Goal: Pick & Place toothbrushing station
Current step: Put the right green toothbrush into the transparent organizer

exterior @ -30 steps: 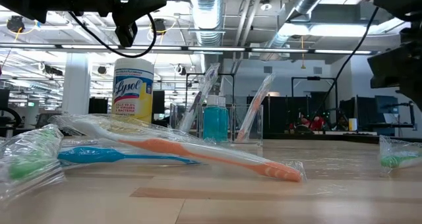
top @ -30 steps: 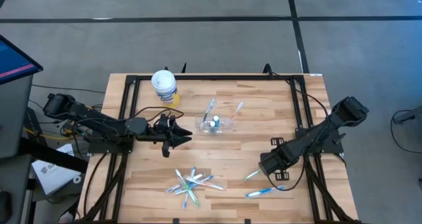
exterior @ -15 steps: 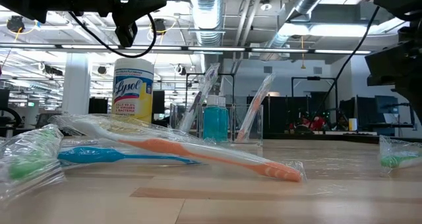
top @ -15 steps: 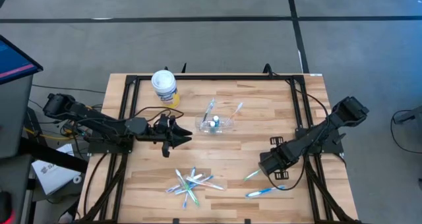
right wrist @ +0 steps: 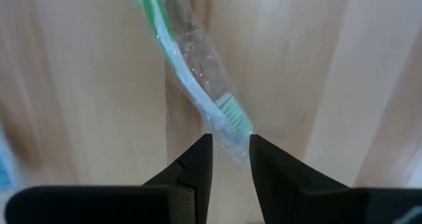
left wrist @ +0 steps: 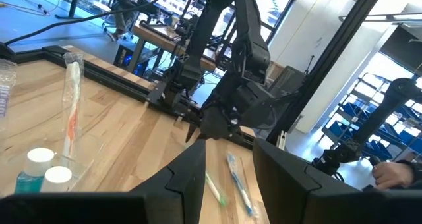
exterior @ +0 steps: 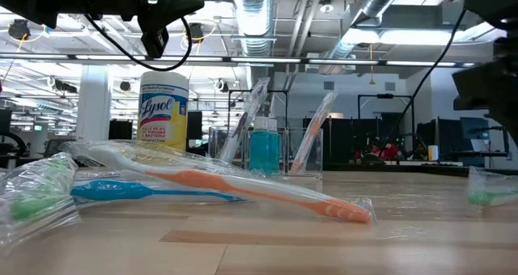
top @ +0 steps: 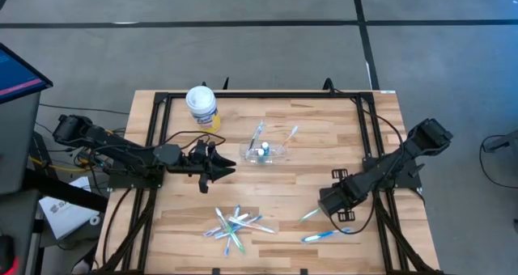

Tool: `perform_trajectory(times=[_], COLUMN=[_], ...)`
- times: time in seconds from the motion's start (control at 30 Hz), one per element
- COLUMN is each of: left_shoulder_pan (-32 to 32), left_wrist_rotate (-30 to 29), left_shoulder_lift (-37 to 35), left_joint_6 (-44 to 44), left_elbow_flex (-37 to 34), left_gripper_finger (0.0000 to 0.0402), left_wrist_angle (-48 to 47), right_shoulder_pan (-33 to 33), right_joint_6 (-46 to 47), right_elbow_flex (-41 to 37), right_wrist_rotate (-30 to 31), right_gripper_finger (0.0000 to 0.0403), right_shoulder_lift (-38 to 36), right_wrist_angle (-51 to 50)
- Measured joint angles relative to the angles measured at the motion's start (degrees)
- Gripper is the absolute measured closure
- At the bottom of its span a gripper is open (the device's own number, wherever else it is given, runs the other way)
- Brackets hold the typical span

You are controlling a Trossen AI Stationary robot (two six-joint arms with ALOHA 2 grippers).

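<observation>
Right gripper (right wrist: 230,159) is hanging over the green toothbrush (right wrist: 198,85) nr the bench's right front corner, fingers slightly spread, straddling the bristle end w/o pinching. Best: drop straight, close on the bristle end, wrapper's slippery. Left gripper (top: 217,166) is waiting part-open left of the cup (top: 267,152).

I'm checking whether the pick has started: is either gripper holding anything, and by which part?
Nothing is held. The right gripper stands open around the head end of a wrapped green toothbrush lying on the table. The left gripper is open and empty above the table.
</observation>
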Motion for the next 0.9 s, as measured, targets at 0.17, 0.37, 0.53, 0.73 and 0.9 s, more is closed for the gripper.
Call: perform_trajectory(times=[0.17,0.37,0.53,0.73,0.9], left_shoulder_pan=[0.0,0.0,0.0,0.0,0.0], left_wrist_rotate=[0.0,0.0,0.0,0.0,0.0], left_shoulder_lift=[0.0,0.0,0.0,0.0,0.0], left_joint_6=[0.0,0.0,0.0,0.0,0.0], left_elbow_flex=[0.0,0.0,0.0,0.0,0.0], left_gripper_finger=[0.0279,0.0279,0.0279,0.0279,0.0279], left_wrist_angle=[0.0,0.0,0.0,0.0,0.0], right_shoulder_pan=[0.1,0.1,0.1,-0.2,-0.4], right_joint_6=[1.3,1.4,1.4,2.8,2.9], right_elbow_flex=[-0.5,-0.5,-0.5,-0.5,0.8], right_wrist_rotate=[0.7,1.4,1.5,1.3,1.6], right_gripper_finger=[0.0312,0.0315,0.0371,0.04,0.0403], right_shoulder_lift=[0.0,0.0,0.0,0.0,0.0], right_wrist_angle=[0.1,0.1,0.1,0.0,-0.4])
